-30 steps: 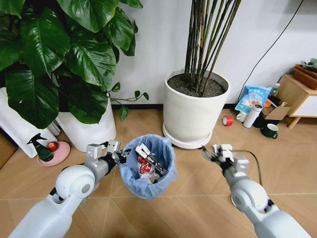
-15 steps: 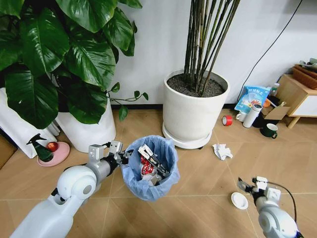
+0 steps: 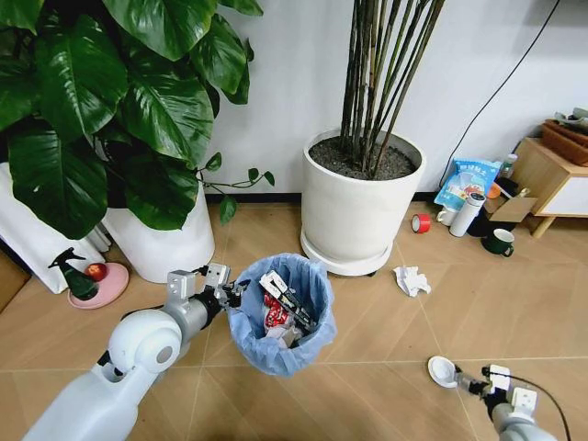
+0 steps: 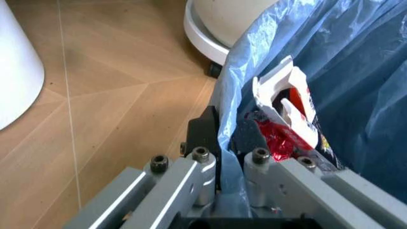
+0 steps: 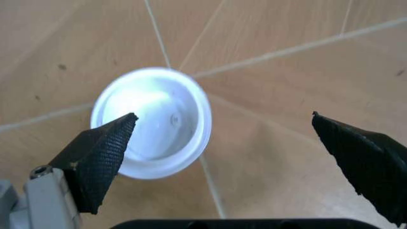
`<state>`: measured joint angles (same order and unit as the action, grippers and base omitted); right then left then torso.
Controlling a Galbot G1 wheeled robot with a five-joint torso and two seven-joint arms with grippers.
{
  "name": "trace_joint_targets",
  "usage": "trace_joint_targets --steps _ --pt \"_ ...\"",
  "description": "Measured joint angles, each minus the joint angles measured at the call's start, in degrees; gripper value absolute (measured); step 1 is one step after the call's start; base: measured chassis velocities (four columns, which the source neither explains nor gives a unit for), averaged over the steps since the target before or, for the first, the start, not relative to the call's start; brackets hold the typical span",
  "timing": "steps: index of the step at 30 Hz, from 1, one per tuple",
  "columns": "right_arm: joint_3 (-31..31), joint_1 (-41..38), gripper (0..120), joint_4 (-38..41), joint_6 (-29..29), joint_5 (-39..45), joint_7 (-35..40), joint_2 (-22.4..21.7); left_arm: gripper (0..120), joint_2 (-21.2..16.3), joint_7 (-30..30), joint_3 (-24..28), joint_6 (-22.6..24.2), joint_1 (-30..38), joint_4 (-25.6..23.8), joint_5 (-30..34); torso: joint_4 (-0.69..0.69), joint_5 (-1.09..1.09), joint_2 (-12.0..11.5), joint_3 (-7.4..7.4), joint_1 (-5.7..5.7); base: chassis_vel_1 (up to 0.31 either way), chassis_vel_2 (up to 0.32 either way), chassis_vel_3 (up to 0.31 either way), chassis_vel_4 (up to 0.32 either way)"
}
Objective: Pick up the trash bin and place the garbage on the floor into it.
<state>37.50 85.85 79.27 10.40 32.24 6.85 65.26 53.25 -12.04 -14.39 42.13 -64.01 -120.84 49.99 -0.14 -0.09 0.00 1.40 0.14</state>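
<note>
The trash bin (image 3: pixel 280 317), lined with a crinkled light-blue bag (image 4: pixel 330 57), hangs just above the floor (image 3: pixel 367 317). My left gripper (image 3: pixel 225 294) is shut on its left rim, and the left wrist view shows the fingers (image 4: pixel 203 136) pinching the bag edge. Red and white wrappers (image 4: pixel 286 119) lie inside the bin. Low at the right, my right gripper (image 3: pixel 473 381) is open beside a white round disc (image 3: pixel 442 370). In the right wrist view one fingertip overlaps the disc (image 5: pixel 152 121) and the other stands well off it. A crumpled white paper wad (image 3: pixel 411 280) lies farther back.
A large white pot (image 3: pixel 360 211) with tall stems stands behind the bin, and another pot (image 3: pixel 165 243) with broad leaves is at the left. A red tape roll (image 3: pixel 422 223), a green mug (image 3: pixel 501 243), a white cylinder (image 3: pixel 467 214) and a wooden cabinet (image 3: pixel 551 175) crowd the right back.
My right arm has swung away from beside the bin, down and to the right, to the white disc. The left gripper has kept its hold on the bin, which shifted slightly.
</note>
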Motion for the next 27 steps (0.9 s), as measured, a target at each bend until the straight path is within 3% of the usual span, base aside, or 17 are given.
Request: trace_joint_targets --steps 18,22,27 --pt "-1.3 -6.5 99 -9.1 -0.1 0.3 0.0 2.8 0 0.1 0.0 0.1 0.0 -0.2 0.3 -0.3 -0.01 -0.02 0.0 0.0 0.0 0.0 0.0 0.0 0.0" --pt "-1.3 -7.7 91 -10.6 -0.1 0.7 0.0 3.3 0 0.0 0.0 0.1 0.0 -0.2 0.3 -0.3 0.0 -0.06 0.0 0.0 0.0 0.0 0.0 0.0 0.0" --pt "-1.3 -8.1 71 -11.1 -0.2 1.0 0.0 3.6 0 -0.1 0.0 0.0 0.0 0.0 0.5 -0.2 0.01 -0.07 0.0 -0.01 0.0 0.0 0.0 0.0 0.0"
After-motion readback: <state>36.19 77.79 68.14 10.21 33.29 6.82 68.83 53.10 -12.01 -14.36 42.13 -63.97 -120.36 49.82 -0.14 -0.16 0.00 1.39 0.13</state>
